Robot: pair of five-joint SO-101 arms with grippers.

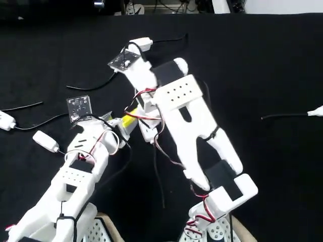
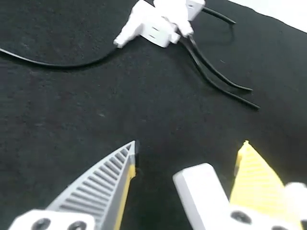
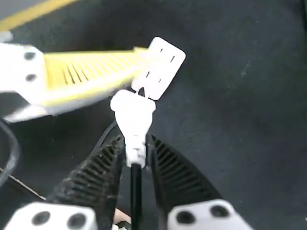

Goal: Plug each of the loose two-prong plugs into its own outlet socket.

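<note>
Step in hand: seating the plug into the socket block, plug lifted, block lying on the black table between the two arms.
Right gripper: clamped on the plug's narrow tail, a dark finger on either side, cord running back between them.
Left gripper: fingers apart; socket block lying on the table beyond the yellow finger, grey finger clear of it, so neither bracing nor gripping.
Plug position: nose held clear above the block's slotted face, body angled off the slots; prongs hidden behind the plug head.
Alignment needed: plug axis square to the slotted face, prongs over one pair of slots, not over the edge.
Grip advice: probably worth closing the left gripper on the block first, since a block merely lying on the table is likely to slide away under a push.
Push advice: short, straight, slow, along the plug's own axis; no sideways load, with so little of the plug in the fingers.
Likely failure: plug pivoting in the tail grip, or block sliding along the table.
Check for success: plug shoulder flush against the block, no gap.
Other loose plugs: one near the left arm, one at the far right edge, each lying on the table.
</note>
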